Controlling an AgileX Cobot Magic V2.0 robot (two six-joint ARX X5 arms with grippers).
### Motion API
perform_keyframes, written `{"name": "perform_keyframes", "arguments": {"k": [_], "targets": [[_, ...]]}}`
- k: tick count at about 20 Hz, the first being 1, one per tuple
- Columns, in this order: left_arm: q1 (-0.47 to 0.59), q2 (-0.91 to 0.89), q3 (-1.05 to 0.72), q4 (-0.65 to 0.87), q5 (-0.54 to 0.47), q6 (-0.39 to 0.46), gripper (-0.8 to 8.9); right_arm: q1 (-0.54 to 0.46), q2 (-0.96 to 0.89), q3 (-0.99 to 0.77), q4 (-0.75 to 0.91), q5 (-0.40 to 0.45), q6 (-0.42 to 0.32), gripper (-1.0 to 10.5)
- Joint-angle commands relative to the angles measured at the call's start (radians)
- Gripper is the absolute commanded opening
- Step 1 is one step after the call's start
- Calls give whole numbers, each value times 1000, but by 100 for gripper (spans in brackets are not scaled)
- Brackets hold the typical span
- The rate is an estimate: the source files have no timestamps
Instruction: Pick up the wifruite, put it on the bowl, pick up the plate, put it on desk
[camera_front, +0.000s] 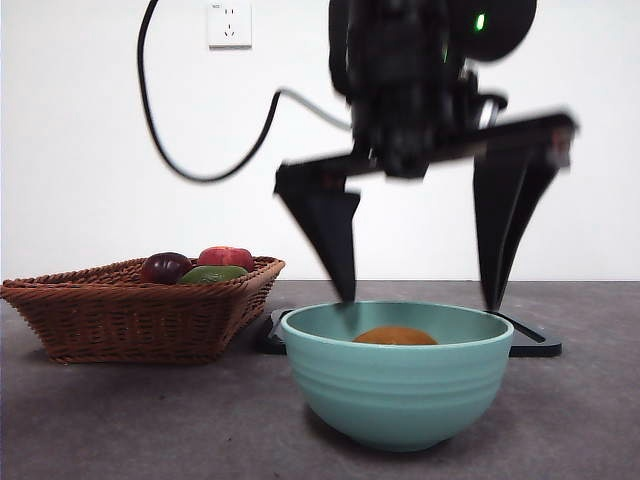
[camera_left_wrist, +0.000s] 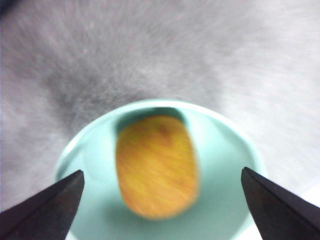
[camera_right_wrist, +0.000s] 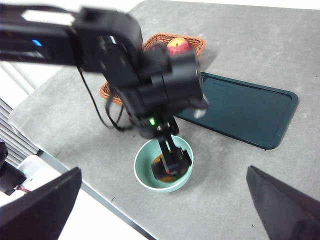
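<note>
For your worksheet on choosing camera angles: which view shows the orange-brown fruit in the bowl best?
The left wrist view: the wifruite is seen whole from above, though blurred. The front view shows only its top over the rim; the right wrist view shows it small, partly hidden by the left gripper.

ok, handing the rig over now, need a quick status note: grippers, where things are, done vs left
Left gripper: open, empty, right above the bowl.
Right gripper: open, empty, high above the desk, waiting.
Wifruite: lying in the bowl, released.
Dark tray-like plate: flat on the desk behind the bowl, beside the wicker basket of fruit.
Done: wifruite into bowl.
Left: pick up the plate and set it on the desk.
</note>
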Motion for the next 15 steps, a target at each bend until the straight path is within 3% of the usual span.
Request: {"name": "perform_keyframes", "arguments": {"k": [1, 7, 15], "targets": [[-29, -21, 92, -61, -3, 91, 500, 4, 1, 18, 3, 0, -18, 550], [-45, -238, 116, -151, -3, 226, 500, 4, 2, 18, 3, 1, -38, 550], [-12, -549, 115, -178, -20, 222, 503, 4, 2, 18, 3, 0, -37, 550]]}}
